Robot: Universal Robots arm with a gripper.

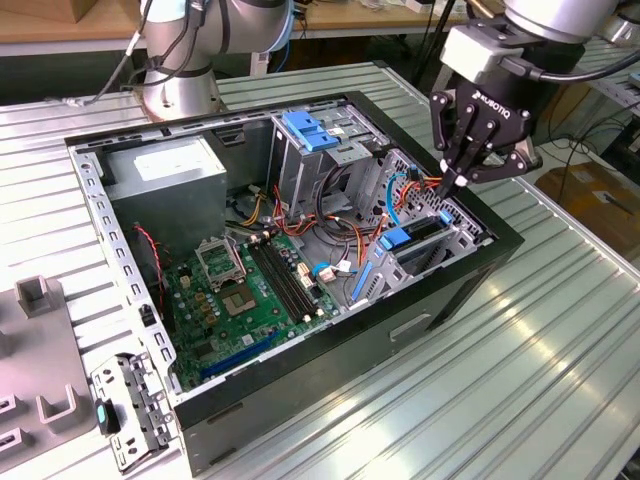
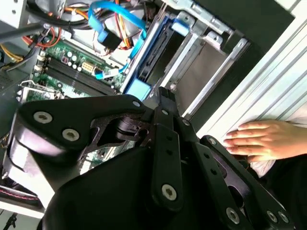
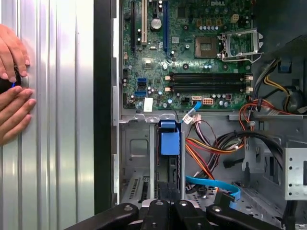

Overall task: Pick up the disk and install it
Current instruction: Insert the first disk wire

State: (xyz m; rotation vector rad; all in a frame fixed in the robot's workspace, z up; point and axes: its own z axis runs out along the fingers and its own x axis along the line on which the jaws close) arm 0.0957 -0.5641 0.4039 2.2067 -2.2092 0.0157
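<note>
1. The disk (image 1: 425,238) stands on edge in the drive cage (image 1: 468,238), at the corner of the open computer case (image 1: 330,388) on the exterior view's right. It looks like a dark slab with a blue plastic end piece, and its label face is turned out of sight.
2. The gripper (image 1: 455,180) hangs just above the cage, fingers drawn together to a point with nothing between them. I cannot tell whether the tip touches the disk.
3. The exterior view takes in the whole case: a green circuit board (image 1: 240,290) on its floor and a grey box (image 1: 165,170) with a white sticker in the far corner.
4. The first wrist view looks into the bay. The disk's blue end (image 3: 170,139) sits between the cage walls, and a person's hands (image 3: 12,52) rest on the ribbed table (image 3: 57,120) beside the case.
5. The second wrist view comes in close — the gripper's tip (image 2: 163,96) is right by the blue end piece, and a blue cable (image 2: 110,19) loops beyond it.
</note>
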